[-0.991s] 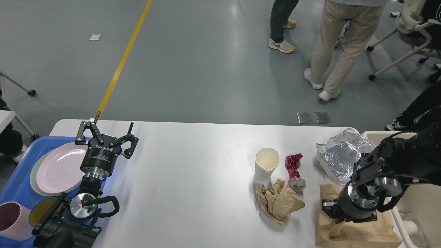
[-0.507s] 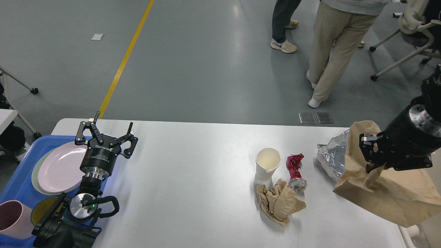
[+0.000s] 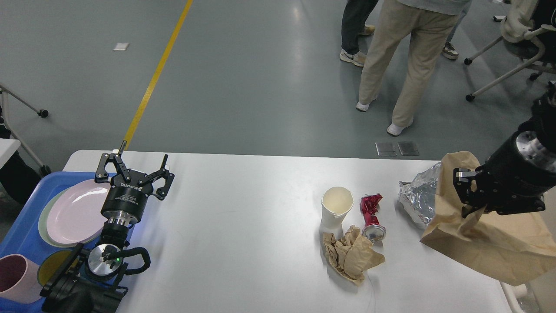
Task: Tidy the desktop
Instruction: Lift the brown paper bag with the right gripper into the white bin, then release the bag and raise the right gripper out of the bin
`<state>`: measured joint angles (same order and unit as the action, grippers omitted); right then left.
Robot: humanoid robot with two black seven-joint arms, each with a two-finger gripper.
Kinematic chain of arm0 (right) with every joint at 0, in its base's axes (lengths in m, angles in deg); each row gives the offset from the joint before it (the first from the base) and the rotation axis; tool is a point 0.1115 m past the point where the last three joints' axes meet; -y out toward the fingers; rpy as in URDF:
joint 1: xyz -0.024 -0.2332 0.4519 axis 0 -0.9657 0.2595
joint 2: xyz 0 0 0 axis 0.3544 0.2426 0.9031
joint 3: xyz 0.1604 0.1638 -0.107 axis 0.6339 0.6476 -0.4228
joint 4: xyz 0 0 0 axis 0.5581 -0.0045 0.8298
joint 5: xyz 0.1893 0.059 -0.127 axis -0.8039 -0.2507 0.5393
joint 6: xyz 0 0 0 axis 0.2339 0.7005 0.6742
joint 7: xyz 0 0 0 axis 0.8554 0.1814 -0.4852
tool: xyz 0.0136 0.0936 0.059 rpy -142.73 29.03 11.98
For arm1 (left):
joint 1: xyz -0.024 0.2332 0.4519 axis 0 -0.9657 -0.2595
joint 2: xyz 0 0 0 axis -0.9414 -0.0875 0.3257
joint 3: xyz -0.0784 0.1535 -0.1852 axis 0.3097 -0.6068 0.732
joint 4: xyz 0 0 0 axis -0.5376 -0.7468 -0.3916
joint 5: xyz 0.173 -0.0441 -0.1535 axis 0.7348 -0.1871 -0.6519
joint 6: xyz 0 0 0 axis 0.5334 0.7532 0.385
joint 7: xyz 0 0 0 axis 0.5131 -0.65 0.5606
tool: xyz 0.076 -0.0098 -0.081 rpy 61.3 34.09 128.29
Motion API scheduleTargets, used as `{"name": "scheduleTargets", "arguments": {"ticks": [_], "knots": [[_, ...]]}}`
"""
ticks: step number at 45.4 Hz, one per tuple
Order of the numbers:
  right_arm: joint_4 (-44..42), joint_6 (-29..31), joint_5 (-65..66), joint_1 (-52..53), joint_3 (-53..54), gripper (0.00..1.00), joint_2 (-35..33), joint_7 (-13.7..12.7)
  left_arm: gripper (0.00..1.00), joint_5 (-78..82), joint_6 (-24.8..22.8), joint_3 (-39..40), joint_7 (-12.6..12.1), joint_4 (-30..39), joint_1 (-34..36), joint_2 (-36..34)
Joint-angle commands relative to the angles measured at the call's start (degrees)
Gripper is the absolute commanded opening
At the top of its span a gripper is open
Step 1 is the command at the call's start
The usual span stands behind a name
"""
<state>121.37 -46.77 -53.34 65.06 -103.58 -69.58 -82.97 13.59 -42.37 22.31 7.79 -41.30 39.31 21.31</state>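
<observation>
1. Grey floor with a yellow line [image 3: 152, 82] is seen beyond the white desktop [image 3: 243, 208], which fills the lower view; two people's legs [image 3: 399, 65] are seen moving past behind it.
2. A brown paper bag [image 3: 482, 243], flat on the desktop's right end a second ago, has been lifted clear by the right gripper [image 3: 467, 191] and has been kept at almost the same height for the last half second.
3. One piece of litter is thus judged already off the surface; a paper cup [image 3: 335, 206], a crushed red can [image 3: 372, 215], a crumpled brown paper [image 3: 349, 254] and a foil sheet [image 3: 419, 200] are still left on it.
4. The right gripper is closed on a fold in the middle of the bag, with the arm reaching in from the right edge.
5. The left gripper [image 3: 132, 169] is held unmoved with its fingers spread wide and nothing in them, beside a pink plate [image 3: 74, 213] on a blue tray [image 3: 21, 230].
</observation>
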Motion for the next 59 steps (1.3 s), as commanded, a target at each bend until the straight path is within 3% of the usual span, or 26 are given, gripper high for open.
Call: {"name": "scheduleTargets", "arguments": {"ticks": [1, 12, 20, 23, 29, 42, 59], "knots": [[-2.0, -1.9, 0.0, -2.0, -2.2, 0.0, -2.2, -0.1, 0.97, 0.0, 0.0, 0.0, 0.0, 0.0, 0.0, 0.0], [-15.8, -7.1, 0.9, -17.0, -2.4, 0.0, -13.3, -0.4, 0.97, 0.0, 0.0, -0.1, 0.0, 0.0, 0.0, 0.0], [-35.6, -14.3, 0.8, -39.1, 3.0, 0.0, -15.5, -0.3, 0.97, 0.0, 0.0, -0.1, 0.0, 0.0, 0.0, 0.0], [-46.2, -18.4, 0.5, -52.0, 9.7, 0.0, -15.4, -0.3, 0.97, 0.0, 0.0, -0.1, 0.1, 0.0, 0.0, 0.0], [-60.3, -19.6, 0.7, -65.9, 17.9, 0.0, -14.6, -0.3, 0.97, 0.0, 0.0, -0.1, 0.0, 0.0, 0.0, 0.0], [-89.3, -25.1, 0.0, -92.1, 23.2, 0.0, -2.1, -0.6, 0.97, 0.0, 0.0, -0.1, 0.1, 0.0, 0.1, 0.0], [-91.7, -31.8, 0.0, -101.1, 29.4, 0.0, 0.5, -0.6, 0.97, 0.0, 0.0, -0.1, 0.1, 0.0, 0.1, 0.0]]}}
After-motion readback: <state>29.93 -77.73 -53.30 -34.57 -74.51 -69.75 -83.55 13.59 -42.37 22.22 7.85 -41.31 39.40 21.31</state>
